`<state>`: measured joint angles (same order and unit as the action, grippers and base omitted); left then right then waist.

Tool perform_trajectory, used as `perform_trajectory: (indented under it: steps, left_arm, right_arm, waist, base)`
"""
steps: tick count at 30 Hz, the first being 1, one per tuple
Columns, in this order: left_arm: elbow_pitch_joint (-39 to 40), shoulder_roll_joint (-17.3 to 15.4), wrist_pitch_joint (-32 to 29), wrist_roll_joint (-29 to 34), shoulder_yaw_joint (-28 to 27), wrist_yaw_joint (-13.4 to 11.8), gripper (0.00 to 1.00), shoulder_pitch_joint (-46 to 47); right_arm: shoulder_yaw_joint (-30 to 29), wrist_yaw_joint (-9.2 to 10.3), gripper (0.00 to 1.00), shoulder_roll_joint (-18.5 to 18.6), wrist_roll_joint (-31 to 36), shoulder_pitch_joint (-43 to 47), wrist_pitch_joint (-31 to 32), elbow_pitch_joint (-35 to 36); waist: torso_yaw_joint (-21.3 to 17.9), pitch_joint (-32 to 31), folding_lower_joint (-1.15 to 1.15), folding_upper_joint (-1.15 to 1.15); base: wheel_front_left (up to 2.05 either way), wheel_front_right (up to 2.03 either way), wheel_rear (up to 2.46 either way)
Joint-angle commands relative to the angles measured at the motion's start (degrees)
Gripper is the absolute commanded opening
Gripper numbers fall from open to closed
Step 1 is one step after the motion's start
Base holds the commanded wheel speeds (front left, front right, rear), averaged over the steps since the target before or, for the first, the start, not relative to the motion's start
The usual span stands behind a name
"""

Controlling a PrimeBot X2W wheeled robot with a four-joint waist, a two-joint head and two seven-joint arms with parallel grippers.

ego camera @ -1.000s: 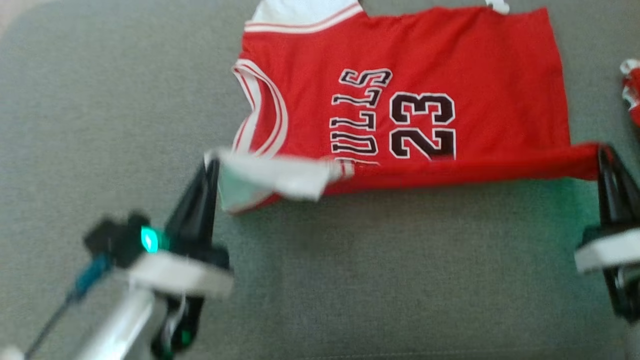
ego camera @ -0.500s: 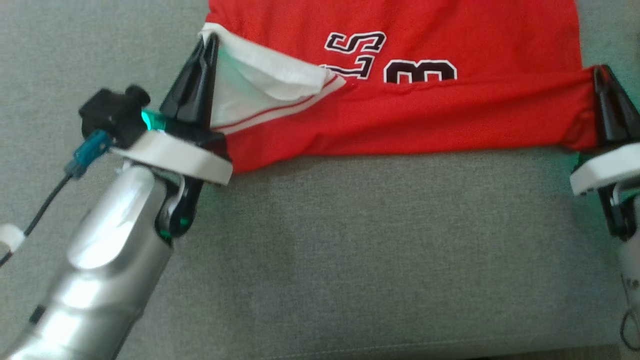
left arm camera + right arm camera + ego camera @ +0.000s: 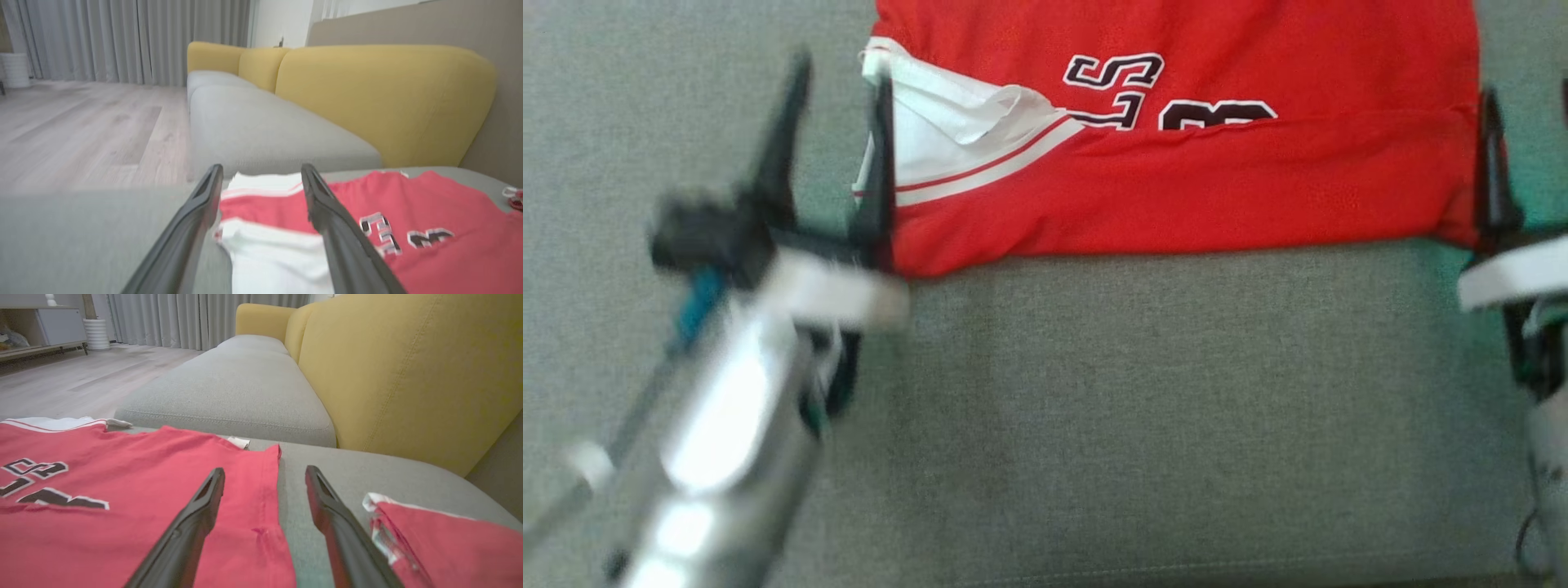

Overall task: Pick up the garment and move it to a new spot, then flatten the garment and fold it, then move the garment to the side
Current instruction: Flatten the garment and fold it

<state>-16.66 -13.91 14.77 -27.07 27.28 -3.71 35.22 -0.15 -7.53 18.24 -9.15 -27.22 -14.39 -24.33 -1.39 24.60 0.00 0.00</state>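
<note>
A grey sofa seat [image 3: 1143, 392] is spread across the scene and is backed by yellow cushions [image 3: 384, 94]. A pale wooden floor [image 3: 81, 130] and grey curtains [image 3: 122, 41] are seen beyond it in the wrist views. A red jersey [image 3: 1217, 188] is seen lying flat on the seat, at the top middle of the head view. Its near part is folded up over itself, so that the black-and-white lettering [image 3: 1112, 72] is partly covered by the fold. A white panel with red stripes [image 3: 964, 139] is turned up at the jersey's left corner. A second red garment [image 3: 449, 535] with white trim is seen on the same seat, near the jersey's right edge but apart from it. The left gripper [image 3: 841, 77] is seen blurred at the jersey's left edge with its two fingers spread wide. Nothing is clamped between them, and in the left wrist view the white corner is seen lying below and between the fingers. The right gripper [image 3: 1527, 94] is likewise spread wide at the jersey's right edge. In the right wrist view one finger is held over the red cloth and the other over the bare grey seat, so that the edge is straddled but not pinched.
</note>
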Motion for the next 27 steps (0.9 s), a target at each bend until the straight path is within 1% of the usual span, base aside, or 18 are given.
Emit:
perform_trajectory:
  steps: [1, 4, 7, 10, 14, 16, 17, 20, 21, 22, 25, 27]
  left_arm:
    - [1.5, -0.9, 0.2, 0.6, -2.4, -0.7, 1.0, -3.4]
    - [1.0, 0.1, 0.2, 0.9, -2.7, -2.2, 1.0, -9.4]
    - [-0.6, 0.9, -0.3, 0.0, -2.6, -3.3, 1.0, -12.8]
    - [-2.5, 0.9, -2.9, -0.5, -1.7, -3.4, 1.0, -14.1]
    - [-4.5, 0.4, -4.6, -0.7, -2.6, -5.6, 1.0, -14.0]
    - [-5.5, 0.4, -6.0, -1.3, -2.9, -5.8, 1.0, -13.9]
    - [-5.9, 0.2, -6.3, -1.5, -3.0, -5.9, 0.97, -13.7]
    - [-6.6, 0.2, -7.0, -2.4, -3.2, -5.5, 0.46, -13.5]
    - [-6.7, 0.1, -7.2, -2.7, -3.1, -5.0, 0.17, -13.5]
    - [-6.8, 0.2, -7.6, -3.2, -2.9, -4.2, 0.0, -13.5]
    - [-6.6, 0.3, -8.5, -4.5, -2.1, -1.8, 0.0, -13.8]
    - [-6.2, 0.3, -8.1, -4.9, -2.1, -1.1, 0.0, -14.1]
  right_arm:
    - [0.2, 0.04, 1.0, -0.2, 0.0, 2.9, -0.6, 1.9]
    - [-0.9, 0.04, 1.0, -1.6, 0.0, 5.2, -0.6, 3.1]
    - [-1.7, 0.04, 1.0, -3.0, 0.3, 6.8, -0.6, 3.8]
    - [-1.8, 0.04, 1.0, -3.8, 0.5, 7.8, -0.6, 3.8]
    - [-1.7, 0.04, 1.0, -4.2, 0.6, 8.1, -0.6, 3.9]
    - [-1.6, 0.04, 1.0, -4.3, 0.7, 8.1, -0.6, 3.7]
    - [-1.6, 0.04, 1.0, -4.3, 0.6, 8.1, -0.6, 3.7]
    - [-1.7, 0.04, 1.0, -4.4, 0.4, 8.1, -0.6, 3.3]
    - [-1.6, 0.04, 1.0, -4.4, 0.4, 8.3, -0.6, 2.9]
    - [-1.5, 0.04, 1.0, -4.5, 0.3, 8.3, -0.6, 2.5]
    - [-1.8, 0.04, 1.0, -4.6, -0.5, 8.4, -0.6, -0.3]
    - [-2.1, 0.04, 1.0, -4.7, -0.7, 8.2, -0.6, -3.2]
  waist:
    - [0.0, -0.8, 0.0, 0.0]
    - [-0.2, -1.9, 0.0, 0.0]
    - [-0.4, -2.7, 0.0, 0.0]
    - [-0.7, -3.0, 0.0, 0.0]
    - [-1.1, -2.9, 0.0, 0.0]
    - [-1.3, -2.8, 0.0, 0.0]
    - [-1.4, -2.7, 0.0, 0.0]
    - [-1.6, -2.6, 0.0, 0.0]
    - [-1.6, -2.6, 0.0, 0.0]
    - [-1.6, -2.7, 0.0, 0.0]
    - [-1.4, -3.1, 0.0, 0.0]
    - [-1.1, -3.6, 0.0, 0.0]
  base:
    - [0.0, 0.0, 0.0]
    - [0.0, 0.0, 0.0]
    - [0.0, 0.0, 0.0]
    - [0.0, 0.0, 0.0]
    - [0.0, 0.0, 0.0]
    - [0.0, 0.0, 0.0]
    - [0.0, 0.0, 0.0]
    - [0.0, 0.0, 0.0]
    - [0.0, 0.0, 0.0]
    - [0.0, 0.0, 0.0]
    - [0.0, 0.0, 0.0]
    - [0.0, 0.0, 0.0]
